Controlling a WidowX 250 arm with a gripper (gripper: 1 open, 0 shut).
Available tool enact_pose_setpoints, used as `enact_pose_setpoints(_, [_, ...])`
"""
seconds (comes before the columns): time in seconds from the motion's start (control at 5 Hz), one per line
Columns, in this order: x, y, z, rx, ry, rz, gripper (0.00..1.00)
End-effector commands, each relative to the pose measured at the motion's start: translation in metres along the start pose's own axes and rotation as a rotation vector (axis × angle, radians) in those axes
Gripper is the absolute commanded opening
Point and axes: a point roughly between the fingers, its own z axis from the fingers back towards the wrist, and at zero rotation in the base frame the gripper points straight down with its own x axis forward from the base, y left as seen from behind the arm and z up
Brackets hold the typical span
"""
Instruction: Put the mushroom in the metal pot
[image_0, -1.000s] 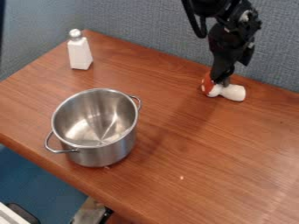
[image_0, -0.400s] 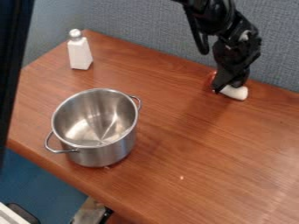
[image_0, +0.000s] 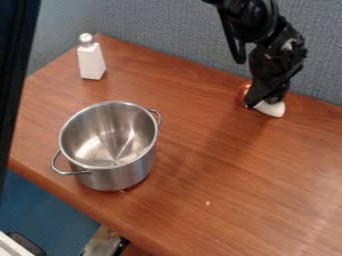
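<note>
The single camera view looks down at an angle on a brown wooden counter (image_0: 227, 160) set against a blue-grey wall.

The black robot arm (image_0: 254, 25) enters from the top edge, right of centre, and bends down toward the far right side of the counter. Its last link slopes steeply downward, and the pincer (image_0: 265, 98) points down at the wood, its tip right at the counter surface.

The mushroom (image_0: 271, 107) lies on the counter directly under that tip, near the back edge on the right. Only part of it shows: a sliver of red-brown cap at the left of the dark pincer and a cream-white stem poking out at the lower right. The pincer sits over and against the mushroom, with its fingers dark and merged with the body of the hand, so I cannot tell whether they are apart, together, or clamped on the toy. The mushroom rests on the wood and is not lifted.

The metal pot (image_0: 111, 146) stands well apart from it, at the front left of the counter, upright, with its open mouth facing up. One loop handle shows at the lower left of the rim and another at the upper right. Its shiny inside holds nothing visible.

A white bottle (image_0: 90, 57) with a small cap stands upright near the back left corner of the counter, well apart from the pot and the arm
</note>
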Motion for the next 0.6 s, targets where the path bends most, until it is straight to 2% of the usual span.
enact_pose_setpoints(0.0, [0.0074,0.0186,-0.0056,0.029,0.063,-0.068,0.0])
enact_pose_setpoints(0.2, [0.013,0.0176,-0.0042,0.034,0.084,-0.022,1.0])
enact_pose_setpoints(0.4, [0.0171,0.018,-0.0012,0.035,0.097,0.021,1.0])
